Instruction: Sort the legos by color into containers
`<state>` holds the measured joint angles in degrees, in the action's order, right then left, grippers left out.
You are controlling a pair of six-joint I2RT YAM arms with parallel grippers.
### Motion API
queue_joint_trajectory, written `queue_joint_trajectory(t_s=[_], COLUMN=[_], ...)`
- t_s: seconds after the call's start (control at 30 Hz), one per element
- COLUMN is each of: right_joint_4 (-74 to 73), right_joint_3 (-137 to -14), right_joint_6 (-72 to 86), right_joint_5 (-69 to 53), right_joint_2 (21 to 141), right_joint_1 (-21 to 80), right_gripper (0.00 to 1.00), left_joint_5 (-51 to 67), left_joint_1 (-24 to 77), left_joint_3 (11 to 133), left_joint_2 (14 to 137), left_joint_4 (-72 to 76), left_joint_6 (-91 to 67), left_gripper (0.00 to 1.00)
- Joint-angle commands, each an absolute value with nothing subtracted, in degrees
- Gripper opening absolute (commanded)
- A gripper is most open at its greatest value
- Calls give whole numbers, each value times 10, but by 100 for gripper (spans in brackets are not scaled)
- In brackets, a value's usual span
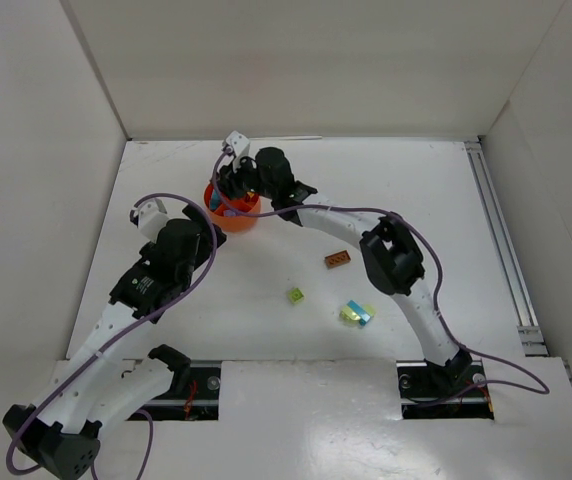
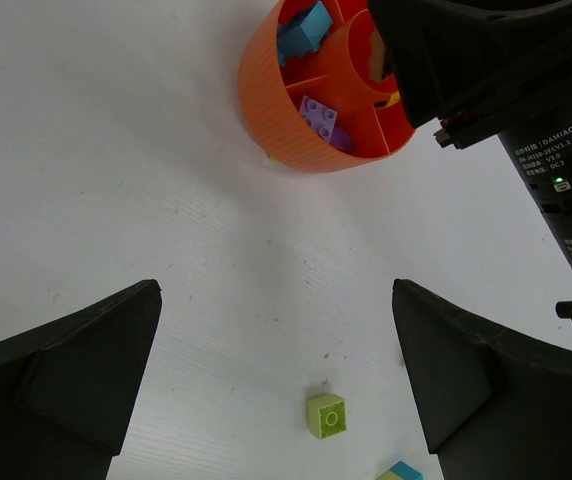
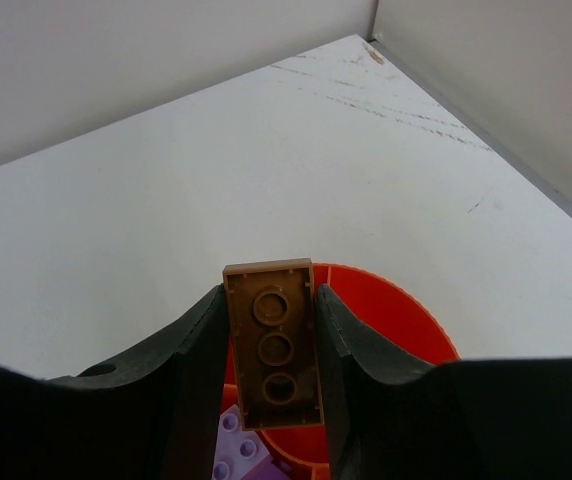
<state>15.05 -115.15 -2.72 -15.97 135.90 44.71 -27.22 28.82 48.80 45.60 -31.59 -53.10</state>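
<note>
The brown brick (image 3: 274, 345) is pinched in my right claw (image 3: 272, 300), held over the orange dish (image 3: 406, 325), near its purple bricks (image 3: 238, 455). Dropping looks next: I should line up a compartment free of other colours, then release. My left claw (image 2: 274, 292) hangs spread above the desk (image 2: 116, 150).

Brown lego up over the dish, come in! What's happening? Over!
Right end effector shut on brown lego, above the orange dish. Left end effector open, empty. Lime green lego loose on table, not in the way.
</note>
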Motion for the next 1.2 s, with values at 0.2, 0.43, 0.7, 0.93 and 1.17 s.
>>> queue_joint_trajectory(t_s=[0.2,0.43,0.7,0.93,1.17], right_joint_4=[193,200,200,117,56], right_joint_3=[-1165,-1138,-1089,-1063,-1026], right_joint_6=[-21,-21,-36,-67,-72], right_joint_5=[-169,-170,-160,-91,-54], right_joint_2=[1371,1347,1297,1232,1181], right_joint_1=[436,431,436,453,465], right_gripper=[28,61,79,93,99], left_joint_5=[-280,-280,-280,-274,-263], left_joint_1=[287,287,287,287,287], left_joint_3=[499,499,499,499,510], left_joint_2=[459,464,459,446,453], left_joint_4=[-313,-313,-313,-313,-332], left_joint_6=[-530,-530,-530,-530,-523], left_gripper=[100,100,100,100,100])
